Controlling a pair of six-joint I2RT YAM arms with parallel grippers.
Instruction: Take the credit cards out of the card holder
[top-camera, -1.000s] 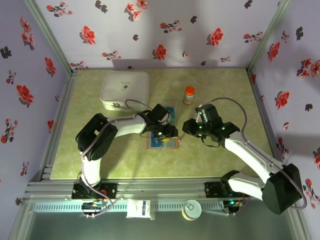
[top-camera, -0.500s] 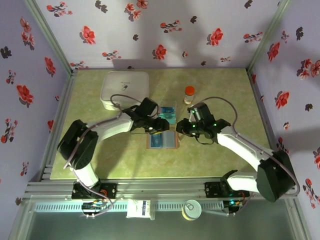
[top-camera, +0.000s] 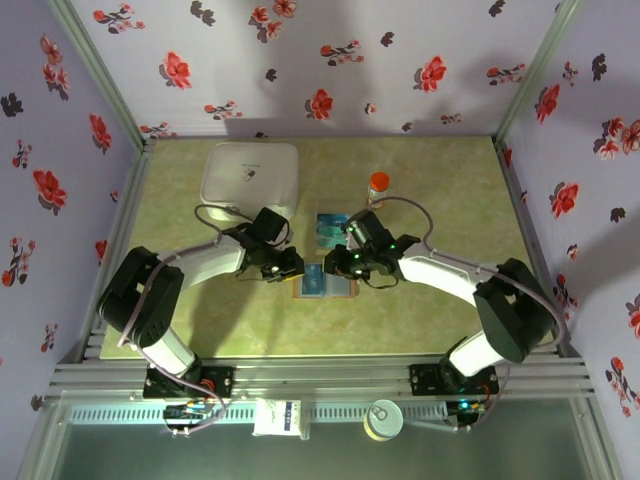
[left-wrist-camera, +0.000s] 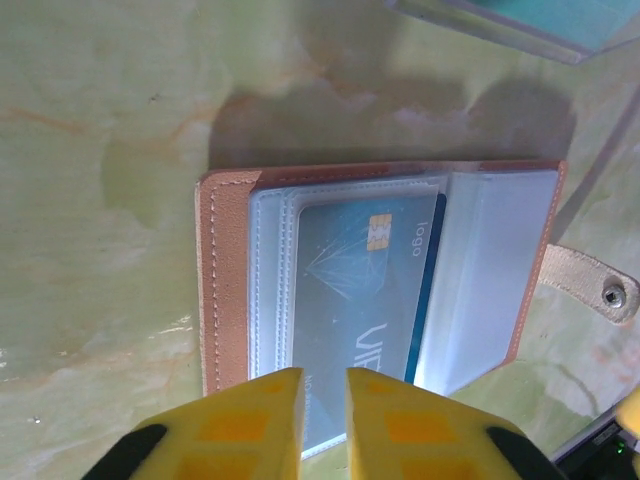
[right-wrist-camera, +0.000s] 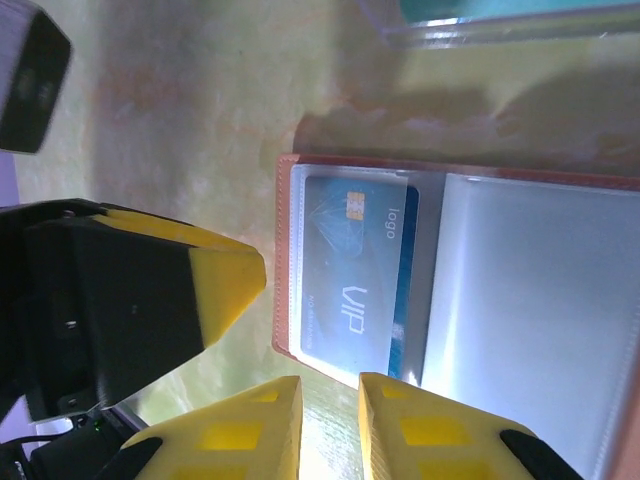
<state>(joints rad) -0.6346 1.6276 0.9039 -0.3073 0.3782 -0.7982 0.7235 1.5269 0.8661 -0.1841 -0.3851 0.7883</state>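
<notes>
Tan card holder open, left fingers over its edge.

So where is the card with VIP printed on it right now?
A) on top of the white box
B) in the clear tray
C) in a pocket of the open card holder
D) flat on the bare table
C: the VIP card sits behind a clear pocket of the open card holder, whose brown border runs along its side.

Lilac walls strewn with red flowers enclose a green marbled table — evenly lit.
</notes>
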